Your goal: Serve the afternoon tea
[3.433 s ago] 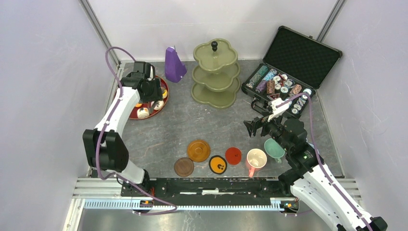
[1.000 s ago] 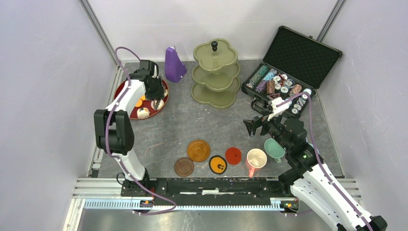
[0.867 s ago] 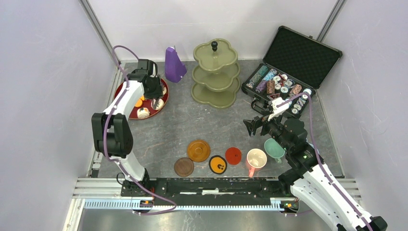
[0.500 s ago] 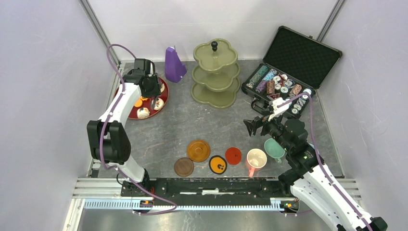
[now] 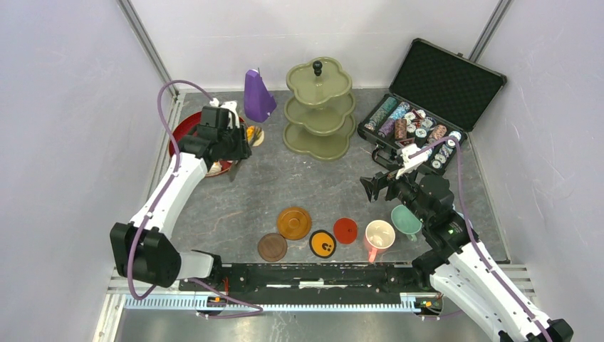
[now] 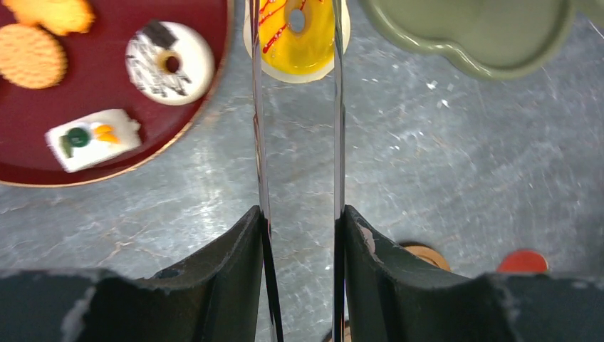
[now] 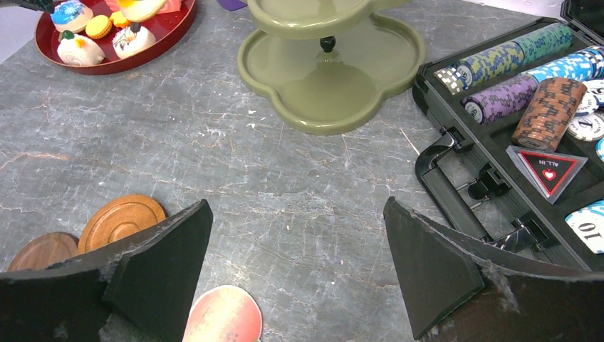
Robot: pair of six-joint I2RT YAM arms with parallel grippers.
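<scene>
My left gripper (image 5: 238,144) (image 6: 299,214) is shut on thin metal tongs (image 6: 258,142). The tong tips pinch a yellow ring-shaped pastry (image 6: 299,35) (image 5: 253,134) just right of the red tray (image 5: 181,132) (image 6: 43,157), left of the olive-green three-tier stand (image 5: 319,107) (image 6: 484,35). Several pastries remain on the tray. My right gripper (image 5: 377,187) (image 7: 295,263) is open and empty above the table. The pink mug (image 5: 379,234) and teal mug (image 5: 406,219) stand by the right arm. Blue and orange mugs are out of view.
Several round coasters lie near the front: orange-brown (image 5: 293,222), brown (image 5: 272,246), black (image 5: 322,243), red (image 5: 345,230). An open black case of poker chips (image 5: 420,128) sits at the back right. A purple pyramid (image 5: 258,96) stands behind the tray.
My left arm has come up out of the red tray and swung right toward the stand, carrying the yellow pastry in the tongs. The right arm has not moved.
</scene>
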